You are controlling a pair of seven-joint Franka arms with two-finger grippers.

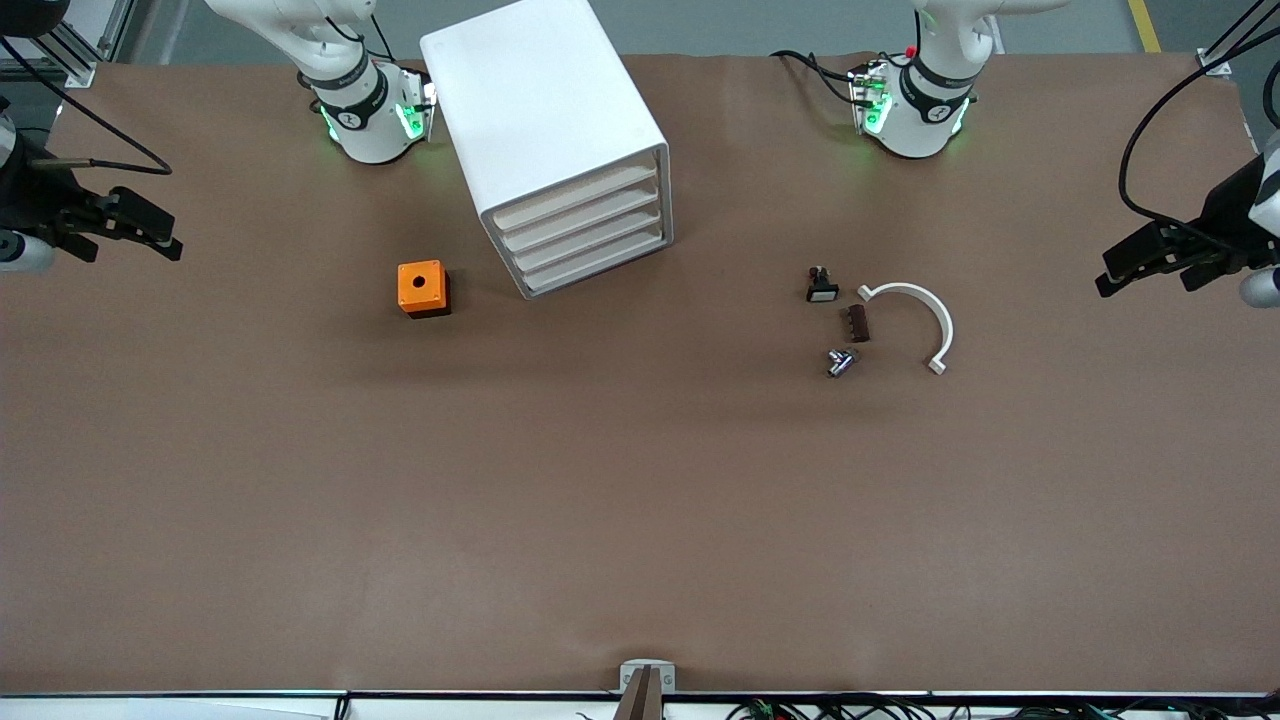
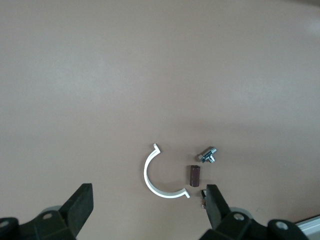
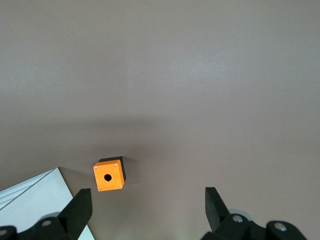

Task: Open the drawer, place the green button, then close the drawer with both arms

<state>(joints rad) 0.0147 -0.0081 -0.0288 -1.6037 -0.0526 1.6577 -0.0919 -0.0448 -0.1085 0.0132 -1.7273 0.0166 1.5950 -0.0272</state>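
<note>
Meanwhile, all four drawers sit shut as both arms wait at the table's ends.

Lowest in the white cabinet (image 1: pixel 545 140), the drawer (image 1: pixel 600 268) is flush and closed, its contents hidden; opening it likely calls for a finger hooked squarely under its slat front and a straight pull, perhaps with the cabinet steadied. No green-capped button can be made out: toward the left arm's end lie a black switch (image 1: pixel 821 286), brown block (image 1: pixel 858 322), metal fitting (image 1: pixel 839 362) and white clip (image 1: pixel 915 318). An orange box (image 1: pixel 423 288) sits beside the cabinet. Left gripper (image 1: pixel 1160 262) and right gripper (image 1: pixel 125 232) hover over their table ends, fingers spread, empty.
</note>
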